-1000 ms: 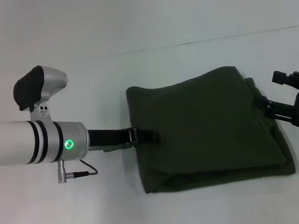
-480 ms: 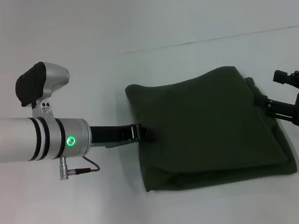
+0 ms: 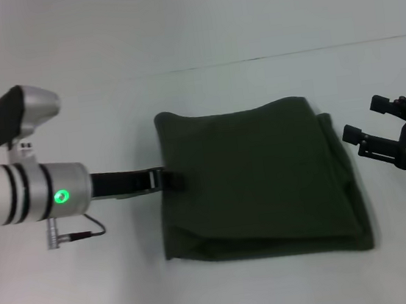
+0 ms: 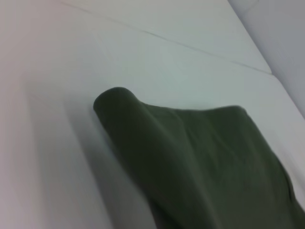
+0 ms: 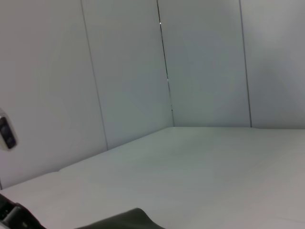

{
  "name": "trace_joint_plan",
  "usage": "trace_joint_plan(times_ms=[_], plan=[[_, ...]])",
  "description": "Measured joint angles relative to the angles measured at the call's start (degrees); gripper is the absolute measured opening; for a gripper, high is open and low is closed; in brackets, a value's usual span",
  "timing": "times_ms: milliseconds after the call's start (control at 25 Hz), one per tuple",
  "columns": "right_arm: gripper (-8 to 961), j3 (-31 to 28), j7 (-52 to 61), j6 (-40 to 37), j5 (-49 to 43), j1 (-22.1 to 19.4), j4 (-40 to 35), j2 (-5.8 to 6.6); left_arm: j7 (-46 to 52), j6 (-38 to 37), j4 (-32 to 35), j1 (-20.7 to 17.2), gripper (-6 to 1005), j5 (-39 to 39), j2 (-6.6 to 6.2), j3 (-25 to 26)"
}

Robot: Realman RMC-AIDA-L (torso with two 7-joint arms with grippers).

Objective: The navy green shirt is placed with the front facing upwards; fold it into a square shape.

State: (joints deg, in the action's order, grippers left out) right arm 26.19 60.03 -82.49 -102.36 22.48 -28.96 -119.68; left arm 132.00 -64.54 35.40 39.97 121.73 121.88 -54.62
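The navy green shirt (image 3: 258, 178) lies near the middle of the white table (image 3: 187, 20), already folded into a thick, roughly square packet with layered edges showing along its near side and a slight step of cloth at its right edge. The step in hand looks like a final squaring-up, or dragging the packet by its left edge. To do it well, any pull should run flat along the tabletop and in line with the fold, slow enough that the upper layers do not slide off the lower ones, and the release should be clean so the edge is not lifted or rolled. In the left wrist view the shirt's left edge bulges up in a rounded roll, so that side probably needs flattening. The left gripper (image 3: 168, 179) reaches in from the left and meets the shirt's left edge at mid-height; its jaws look closed on the cloth there. The right gripper (image 3: 369, 130) hangs just off the shirt's right edge, clear of the fabric, its fingers spread apart and holding nothing.
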Motion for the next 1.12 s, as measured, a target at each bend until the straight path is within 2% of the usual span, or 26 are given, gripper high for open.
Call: trace_joint_plan(times_ms=[160,400,600,920,1120], plan=[[916,0.0,0.0,0.1,0.2,0.0,0.1,-0.1,-0.1,-1.8,4.5,-3.7,105,0.0,-0.2,1.1],[916,0.0,0.1,0.3,0.3,0.4,0.9,-0.21,-2.5,-5.0,5.7,-6.8,103,0.1,-0.56,5.8],[916,0.3,0.1,1.0,0.3,1.0,1.5,-0.21,-5.1,-6.8,8.5,-10.0,102,0.1,0.28,8.3],[915,0.6,0.2,0.5,0.0,1.8,1.7,-0.12,-8.3,-8.0,9.0,-10.6,100,0.3,0.53,10.6],[916,1.0,0.1,-0.4,-0.3,1.6,1.3,0.05,-9.2,-7.5,9.4,-11.0,233,0.2,0.44,13.4]])
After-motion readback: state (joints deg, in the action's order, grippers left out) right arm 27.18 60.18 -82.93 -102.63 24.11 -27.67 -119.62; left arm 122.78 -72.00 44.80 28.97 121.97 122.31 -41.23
